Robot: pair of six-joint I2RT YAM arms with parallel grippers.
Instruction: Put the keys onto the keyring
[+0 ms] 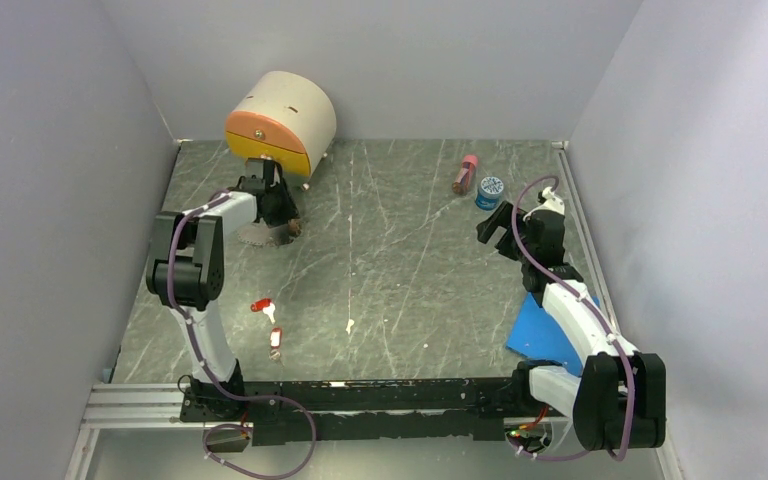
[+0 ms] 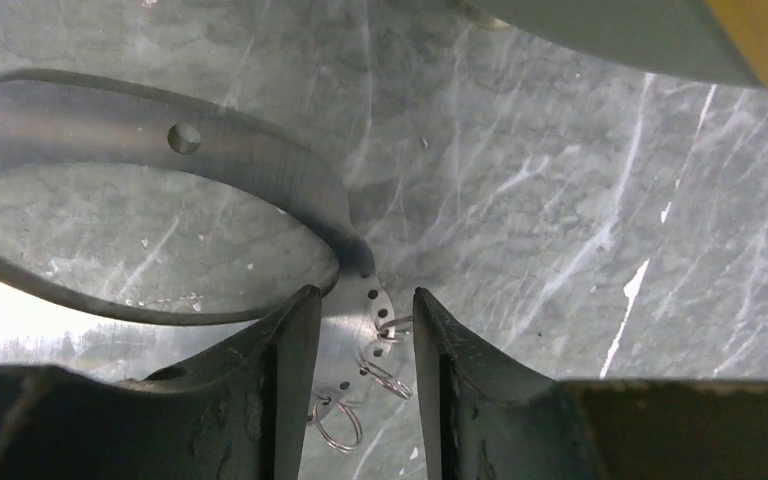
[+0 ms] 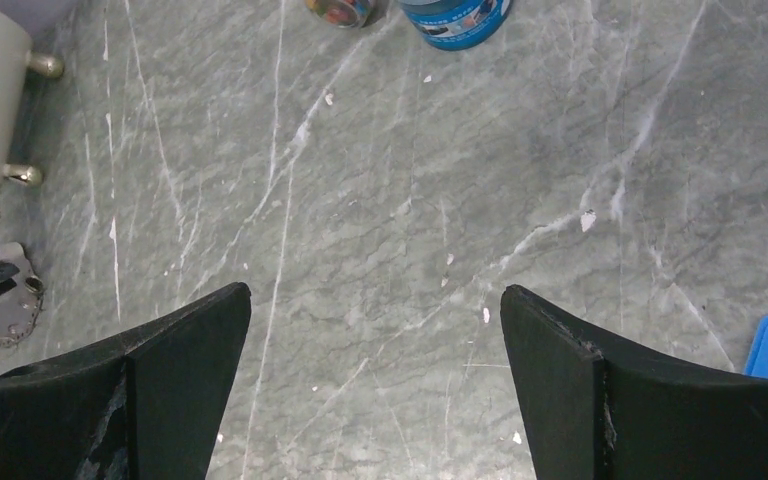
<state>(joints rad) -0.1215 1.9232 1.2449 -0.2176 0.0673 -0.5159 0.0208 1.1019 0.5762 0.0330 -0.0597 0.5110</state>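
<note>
- Step in hand: grasping keyring, left claw half-open astride its tab, nothing clamped yet.
- Right claw gaping, empty.
- Next: pinch firmly, fetch keys.

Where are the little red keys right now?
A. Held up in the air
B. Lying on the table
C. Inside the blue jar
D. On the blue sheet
B: the red keys lie flat on the table, close to the left arm, with nothing holding them.
</note>
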